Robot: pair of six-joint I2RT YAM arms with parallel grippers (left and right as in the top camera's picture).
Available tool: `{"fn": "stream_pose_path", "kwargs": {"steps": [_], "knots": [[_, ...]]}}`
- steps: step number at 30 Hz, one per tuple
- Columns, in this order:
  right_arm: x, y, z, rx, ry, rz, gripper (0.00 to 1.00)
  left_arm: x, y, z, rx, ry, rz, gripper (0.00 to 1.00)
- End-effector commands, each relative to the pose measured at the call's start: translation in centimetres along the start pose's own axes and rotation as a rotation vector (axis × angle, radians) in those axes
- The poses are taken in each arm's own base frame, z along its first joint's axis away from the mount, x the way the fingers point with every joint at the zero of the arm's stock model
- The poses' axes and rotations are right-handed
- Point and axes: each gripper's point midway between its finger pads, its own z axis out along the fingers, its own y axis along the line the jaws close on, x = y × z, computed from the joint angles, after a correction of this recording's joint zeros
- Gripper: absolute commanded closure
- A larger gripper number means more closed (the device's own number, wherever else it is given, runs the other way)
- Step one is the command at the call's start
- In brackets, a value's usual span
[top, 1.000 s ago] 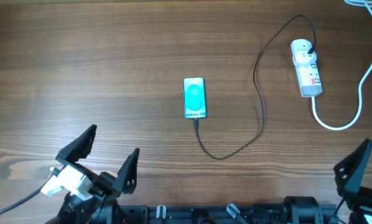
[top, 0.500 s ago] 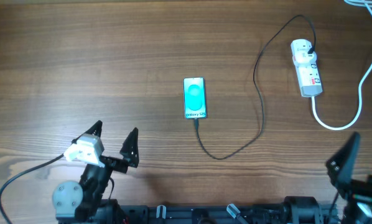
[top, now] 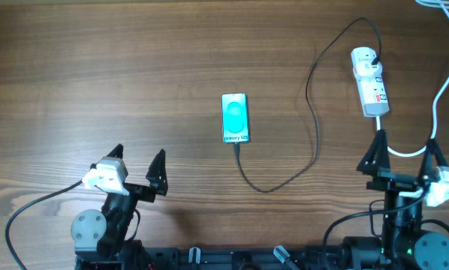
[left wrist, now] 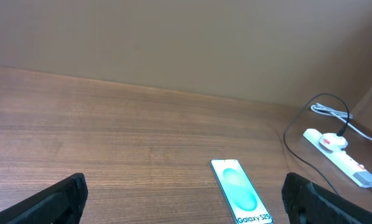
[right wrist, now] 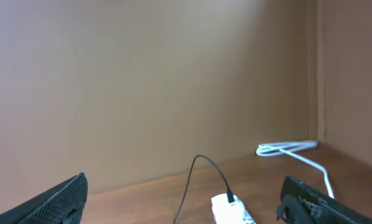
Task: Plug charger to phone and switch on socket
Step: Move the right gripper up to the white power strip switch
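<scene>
The phone (top: 234,118) lies flat at the table's middle, its cyan screen up; the left wrist view shows it too, phone (left wrist: 242,196). The charger (top: 314,142) is a thin black cable. Its tip meets the phone's near short edge, and its black plug sits in the far end of the white socket (top: 369,82) at the back right. My left gripper (top: 138,154) stands open near the front edge, left of the phone. My right gripper (top: 405,140) stands open just in front of the socket (right wrist: 229,211). Neither holds anything.
The socket's thick white cord (top: 416,146) loops from its near end past my right gripper and up to the back right corner. A brown wall (right wrist: 142,81) backs the table. The charger's slack loops between phone and socket.
My right gripper has swung in from the front right corner and now stands below the socket. My left gripper has turned and shifted slightly near the front edge. Phone, charger and socket have not moved.
</scene>
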Motion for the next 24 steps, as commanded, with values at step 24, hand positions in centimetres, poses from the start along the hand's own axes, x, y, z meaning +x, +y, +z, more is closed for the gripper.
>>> {"fn": "stream_pose_path", "kwargs": {"steps": [24], "knots": [[20.2,-9.8,14.3,0.482,0.76,0.205,0.0,6.5,1.6,-0.8,-0.072,0.254,-0.046,0.0]]}}
